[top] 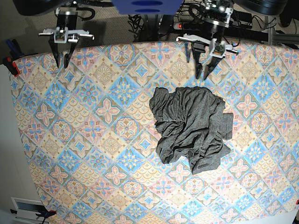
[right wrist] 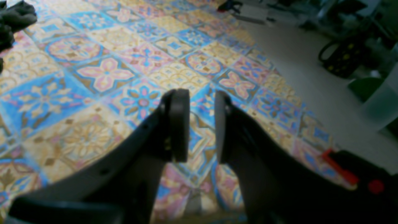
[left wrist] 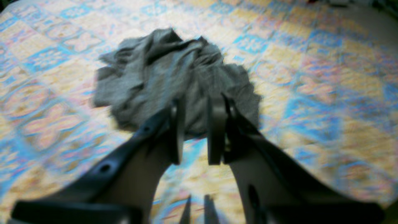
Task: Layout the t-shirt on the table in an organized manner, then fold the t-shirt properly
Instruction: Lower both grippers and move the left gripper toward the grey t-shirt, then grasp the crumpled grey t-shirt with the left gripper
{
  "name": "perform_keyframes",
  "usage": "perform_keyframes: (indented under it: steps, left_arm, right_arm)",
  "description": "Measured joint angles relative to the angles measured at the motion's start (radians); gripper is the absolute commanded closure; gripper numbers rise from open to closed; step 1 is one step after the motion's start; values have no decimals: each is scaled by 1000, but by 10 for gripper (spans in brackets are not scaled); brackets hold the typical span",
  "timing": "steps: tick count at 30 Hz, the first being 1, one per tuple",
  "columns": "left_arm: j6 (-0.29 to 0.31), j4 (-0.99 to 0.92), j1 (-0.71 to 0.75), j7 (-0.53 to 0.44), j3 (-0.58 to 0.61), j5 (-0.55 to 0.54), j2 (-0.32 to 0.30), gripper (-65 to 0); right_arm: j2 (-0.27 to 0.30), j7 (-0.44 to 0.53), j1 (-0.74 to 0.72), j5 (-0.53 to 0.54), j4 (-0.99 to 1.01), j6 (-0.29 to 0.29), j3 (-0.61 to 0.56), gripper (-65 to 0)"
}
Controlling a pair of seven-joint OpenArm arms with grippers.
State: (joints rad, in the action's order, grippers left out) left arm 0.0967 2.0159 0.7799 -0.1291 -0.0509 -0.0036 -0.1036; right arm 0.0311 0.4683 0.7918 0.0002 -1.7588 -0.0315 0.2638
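The dark grey t-shirt [top: 191, 128] lies crumpled in a heap on the patterned table [top: 93, 140], right of centre in the base view. My left gripper [top: 203, 74] hangs just behind the heap's far edge. In the left wrist view its fingers [left wrist: 177, 130] stand a little apart, open and empty, with the t-shirt [left wrist: 161, 71] beyond them. My right gripper [top: 61, 63] is far off at the back left corner. It stands open over bare table [right wrist: 105, 74] with nothing between its fingers [right wrist: 178, 124]. A dark cloth lump [right wrist: 15, 18] shows in that view's top left corner.
A red clamp [top: 11, 65] grips the table's left edge, also seen as a red clamp [right wrist: 339, 169] near the right gripper. Beyond the edge are floor and a black dotted bag [right wrist: 342, 59]. Cables and a power strip [top: 187, 25] lie behind the table.
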Motion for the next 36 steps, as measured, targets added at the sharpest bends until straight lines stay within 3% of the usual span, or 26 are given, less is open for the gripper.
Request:
perform_keyframes:
  steps: [4, 9, 14, 20, 23, 30, 34, 36]
  left_arm:
    - [-1, 4, -68, 67, -9, -2, -16, -153]
    - [0, 6, -122, 184, -9, 3, -17, -227]
    - [6, 6, -211, 313, -28, 3, -16, -265]
    - [2, 6, -283, 401, -79, 5, -21, -324]
    - [85, 6, -315, 451, -72, 0, -55, -328]
    - [219, 5, -503, 774, -73, 5, -53, -331]
    - [308, 5, -603, 909, -74, 12, -55, -331]
    - [326, 5, -629, 938, -72, 9, -51, -331]
  right_arm:
    - [1, -158, 0, 0, -61, 1, 0, -230]
    - [2, -275, -3, 1, -81, 0, 0, -284]
    - [5, -328, -3, 4, -81, -2, -52, -287]
    - [5, -343, -25, 0, -80, 0, -67, -288]
    - [6, -373, -53, 0, -81, 1, -70, -289]
    - [7, -439, -45, 1, -80, 0, -70, -289]
    - [5, -435, -47, 0, -80, 83, -66, -289]
    - [5, -437, -47, 0, -80, 83, -66, -289]
